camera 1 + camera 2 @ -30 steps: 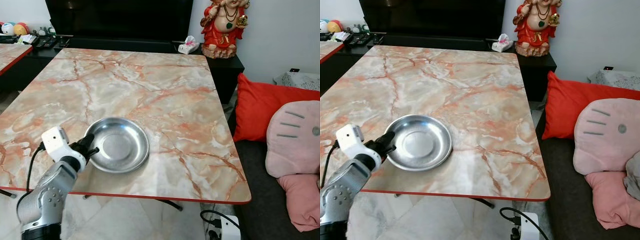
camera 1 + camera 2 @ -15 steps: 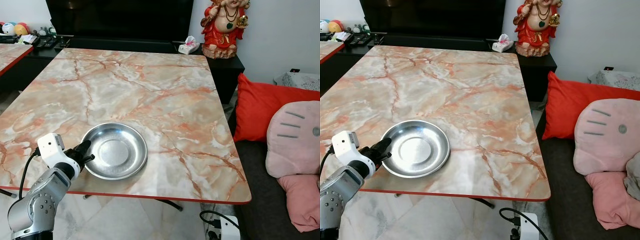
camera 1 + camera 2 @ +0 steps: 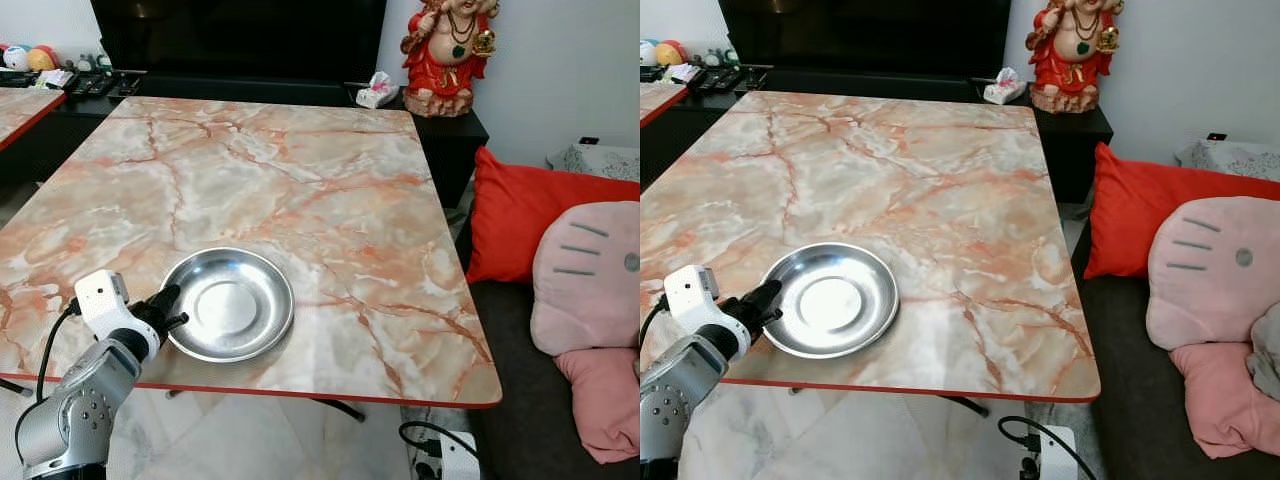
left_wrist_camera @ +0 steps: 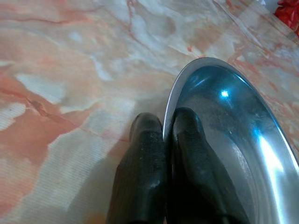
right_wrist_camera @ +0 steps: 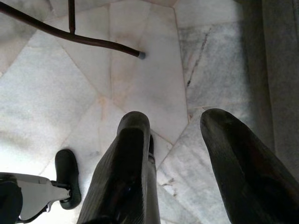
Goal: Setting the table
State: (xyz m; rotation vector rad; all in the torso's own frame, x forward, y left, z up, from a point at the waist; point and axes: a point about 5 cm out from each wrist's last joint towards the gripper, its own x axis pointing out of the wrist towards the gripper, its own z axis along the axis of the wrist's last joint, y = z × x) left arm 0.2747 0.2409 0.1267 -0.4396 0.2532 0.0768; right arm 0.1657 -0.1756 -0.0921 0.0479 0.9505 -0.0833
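A shallow round steel plate lies on the marble table near its front left corner. My left gripper is shut on the plate's left rim, one black finger inside the rim and one outside, as the left wrist view shows at the rim and the fingers. The plate rests flat on the tabletop. My right gripper hangs open over the tiled floor, nothing between its fingers.
A red figurine and a tissue pack stand on the dark cabinet behind the table. Red and pink cushions lie on a sofa at the right. A table leg crosses the floor beneath.
My left gripper has drawn the plate back toward the table's front left edge, and the arm has dropped lower. The grip on the rim is unchanged.
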